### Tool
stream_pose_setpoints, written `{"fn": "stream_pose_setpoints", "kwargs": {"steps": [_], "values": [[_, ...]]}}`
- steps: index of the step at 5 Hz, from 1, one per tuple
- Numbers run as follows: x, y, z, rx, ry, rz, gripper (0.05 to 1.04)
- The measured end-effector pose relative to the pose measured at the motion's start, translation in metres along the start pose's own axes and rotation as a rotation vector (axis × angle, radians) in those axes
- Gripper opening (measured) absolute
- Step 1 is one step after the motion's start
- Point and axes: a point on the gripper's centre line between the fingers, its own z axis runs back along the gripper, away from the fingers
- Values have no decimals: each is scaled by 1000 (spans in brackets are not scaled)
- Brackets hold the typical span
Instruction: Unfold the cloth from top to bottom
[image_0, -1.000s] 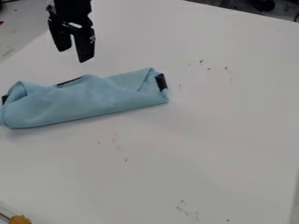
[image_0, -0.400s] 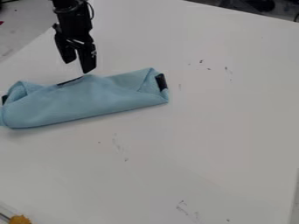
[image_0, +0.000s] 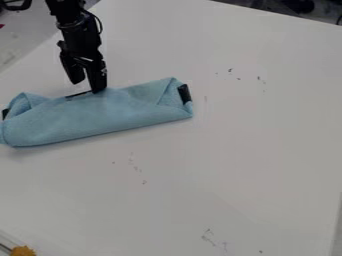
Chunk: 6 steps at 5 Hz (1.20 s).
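The black gripper (image_0: 87, 88) hangs at the upper left, open, over the top edge of the cloth. Its right fingertip meets the cloth's upper edge near the middle, while the left one ends a little higher, above the table. The light blue cloth (image_0: 100, 116) lies folded in a long bundle at the left, slightly slanted, with its right end higher. Dark patches show at both of its ends and along the top edge beneath the gripper.
The white table (image_0: 240, 150) spreads right and below the cloth, with small dark marks on it. A yellow-orange object (image_0: 23, 251) sits in the bottom left corner. Dark items lie beyond the table's edge at the top right.
The gripper has come down from above to the cloth's top edge, with more of the arm in view. Under its right fingertip the cloth's edge is pressed down a little.
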Motion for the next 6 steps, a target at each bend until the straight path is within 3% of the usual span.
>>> {"fn": "stream_pose_setpoints", "kwargs": {"steps": [2, 3, 5, 6], "values": [[-10, -8, -1, -42, 40, 17, 1000], [-15, -13, -6, -47, 37, 31, 955], [-15, -11, -5, -45, 37, 19, 398], [-14, -5, 0, -14, 54, -1, 188]]}}
